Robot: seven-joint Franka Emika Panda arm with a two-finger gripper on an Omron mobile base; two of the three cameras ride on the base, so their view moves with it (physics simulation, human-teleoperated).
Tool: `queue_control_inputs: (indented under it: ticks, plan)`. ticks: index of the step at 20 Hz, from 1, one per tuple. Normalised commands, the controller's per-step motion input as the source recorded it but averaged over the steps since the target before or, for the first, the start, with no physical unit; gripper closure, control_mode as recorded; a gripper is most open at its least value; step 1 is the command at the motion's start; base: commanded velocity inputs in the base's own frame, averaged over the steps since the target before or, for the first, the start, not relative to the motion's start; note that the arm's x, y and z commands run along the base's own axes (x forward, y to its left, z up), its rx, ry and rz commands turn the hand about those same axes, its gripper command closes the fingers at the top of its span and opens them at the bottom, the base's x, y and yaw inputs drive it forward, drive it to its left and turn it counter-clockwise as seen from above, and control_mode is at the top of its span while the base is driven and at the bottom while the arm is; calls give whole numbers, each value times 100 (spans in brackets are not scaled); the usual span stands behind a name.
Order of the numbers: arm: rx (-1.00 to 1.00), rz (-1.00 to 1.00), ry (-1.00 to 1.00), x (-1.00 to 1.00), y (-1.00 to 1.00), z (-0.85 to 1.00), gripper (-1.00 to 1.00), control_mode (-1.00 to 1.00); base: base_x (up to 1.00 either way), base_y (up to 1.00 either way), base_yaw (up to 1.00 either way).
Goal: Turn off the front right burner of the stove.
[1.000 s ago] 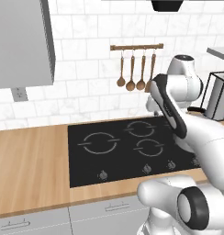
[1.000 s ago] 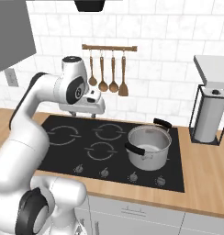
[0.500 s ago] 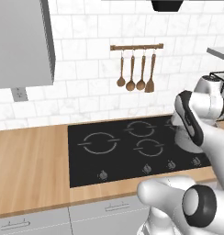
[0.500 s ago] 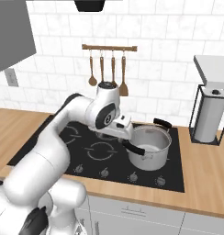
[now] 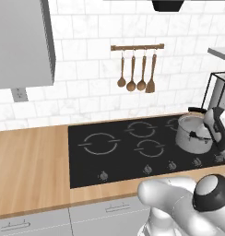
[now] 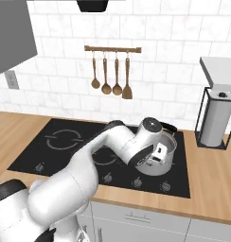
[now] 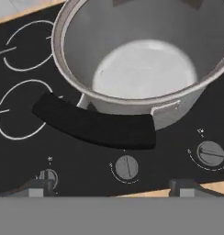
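The approach step is judged to be in hand: the gripper (image 7: 112, 186) is held above the front edge of the stove (image 7: 22, 147), with no knob yet touched. Its two fingertips (image 7: 33, 187) are seen spread wide apart, nothing between them. The stove is set into the wooden counter (image 5: 31, 161), its row of knobs running along the near edge. In the hand view three knobs are visible: the middle knob (image 7: 126, 167) lies between the fingertips, a further knob (image 7: 210, 153) lies toward the right and a third knob (image 7: 48, 176) toward the left. Which of these governs the front right burner cannot be told from the markings. The next move is judged to call for a descent onto the correct knob, a closing of the fingers on it, and a turn. A steel pot (image 6: 157, 151) stands on the right side of the cooktop; its black handle (image 7: 93, 125) reaches toward the knob row, just behind the middle knob, and could be struck during the descent. Wooden utensils (image 5: 135, 71) hang on the wall behind, well apart.
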Motion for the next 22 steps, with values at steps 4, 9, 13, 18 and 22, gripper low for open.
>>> queue_control_inputs:
  ticks: [4, 9, 13, 18, 22]
  plan:
    - [25, 8, -20, -56, -100, -52, -100, -100, 0, 0, 0]
    - [27, 20, -27, -84, -100, -60, -100, -100, 0, 0, 0]
    - [7, 25, -26, -84, -100, -21, -100, -100, 0, 0, 0]
    - [1, 30, -44, -8, -60, 0, -100, -100, 0, 0, 0]
    - [-7, 22, -52, 56, 4, -3, -100, -100, 0, 0, 0]
